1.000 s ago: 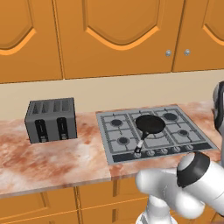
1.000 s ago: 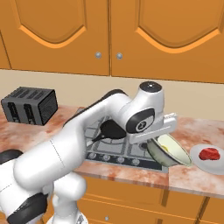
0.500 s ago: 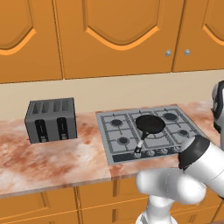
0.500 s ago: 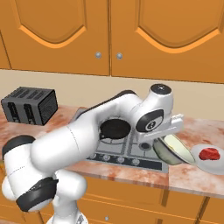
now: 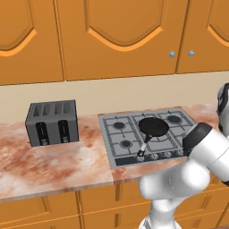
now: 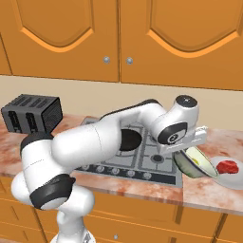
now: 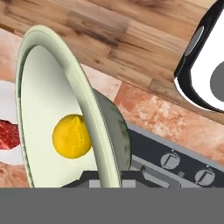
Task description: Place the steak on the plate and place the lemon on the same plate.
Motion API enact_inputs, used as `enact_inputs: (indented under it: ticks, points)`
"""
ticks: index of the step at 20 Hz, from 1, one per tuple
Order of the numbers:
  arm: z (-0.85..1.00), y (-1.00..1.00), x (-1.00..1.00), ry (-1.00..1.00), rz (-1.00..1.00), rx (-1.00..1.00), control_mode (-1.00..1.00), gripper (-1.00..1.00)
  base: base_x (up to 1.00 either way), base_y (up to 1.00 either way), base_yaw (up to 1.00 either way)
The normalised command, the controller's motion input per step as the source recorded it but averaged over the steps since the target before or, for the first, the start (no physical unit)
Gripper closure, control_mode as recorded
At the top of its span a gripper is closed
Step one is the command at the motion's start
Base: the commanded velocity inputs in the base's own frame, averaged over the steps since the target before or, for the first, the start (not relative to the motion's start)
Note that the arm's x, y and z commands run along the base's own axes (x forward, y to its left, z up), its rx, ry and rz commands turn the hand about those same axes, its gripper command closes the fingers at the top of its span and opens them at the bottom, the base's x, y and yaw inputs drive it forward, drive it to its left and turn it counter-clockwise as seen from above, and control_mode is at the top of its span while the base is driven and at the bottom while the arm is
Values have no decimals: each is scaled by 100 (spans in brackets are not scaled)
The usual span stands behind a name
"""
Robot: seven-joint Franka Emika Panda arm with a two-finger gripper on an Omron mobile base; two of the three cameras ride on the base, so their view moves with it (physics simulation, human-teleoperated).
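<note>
- The lemon (image 7: 71, 136) lies inside the pale bowl (image 7: 52, 109), low against its inner wall; in the right base view it shows as a yellow spot (image 6: 194, 161) in the tilted bowl (image 6: 195, 163).
- The bowl is held tipped steeply toward the plate (image 6: 233, 176), its mouth facing that way, most likely so the lemon can roll out onto the plate rather than be picked up by itself.
- The claw (image 7: 109, 181) is clenched on the bowl's rim, the thin wall pinched between its tips at the bottom of the hand view.
- The steak (image 6: 228, 167) already rests on the white plate, just beside the bowl's lowered edge; from the hand it peeks past the rim (image 7: 8, 133).
- The plate sits on the worktop (image 6: 204, 187) right of the stove (image 6: 142, 163).
- The black pan (image 5: 153, 127) sits on the burners, and the toaster (image 5: 52, 123) stands well apart.
</note>
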Motion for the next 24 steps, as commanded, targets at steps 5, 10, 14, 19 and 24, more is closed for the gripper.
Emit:
enact_inputs:
  ticks: [5, 10, 14, 19, 24]
  points:
    - [-24, -14, 16, -10, 0, 1, -100, 100, 0, 0, 0]
    - [-13, -13, 22, -4, 0, 2, -100, 100, 0, 0, 0]
    - [-2, -14, 22, 0, -1, 0, -100, 100, 0, 0, 0]
    - [-6, -10, 16, 0, -1, 0, -100, 100, 0, 0, 0]
    - [-10, -10, 13, -1, -1, 1, -100, 100, 0, 0, 0]
